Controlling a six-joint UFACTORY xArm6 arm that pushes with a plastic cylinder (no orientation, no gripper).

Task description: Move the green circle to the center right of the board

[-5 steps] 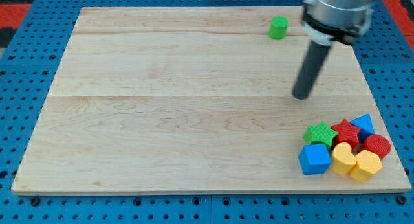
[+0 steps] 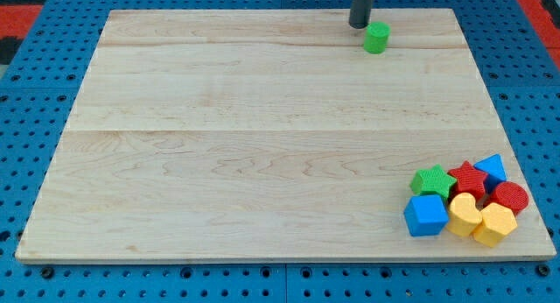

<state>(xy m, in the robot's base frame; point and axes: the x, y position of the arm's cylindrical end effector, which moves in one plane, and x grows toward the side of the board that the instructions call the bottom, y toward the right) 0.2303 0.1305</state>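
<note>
My tip (image 2: 359, 24) is near the view's top edge of the desk (image 2: 245, 137). It sits just beside the green circle (image 2: 376, 38), up and to the view's left of it. I cannot tell if they touch. There are no fingers here, only a straight dark rod. The green circle is near the top, a bit right of the middle. Far away, in the bottom right corner, other blocks huddle close together: a green star (image 2: 431, 179), a red star (image 2: 468, 177), a blue block (image 2: 492, 169), a red circle (image 2: 510, 197), a blue cube (image 2: 426, 214) and two yellow blocks (image 2: 480, 219).
</note>
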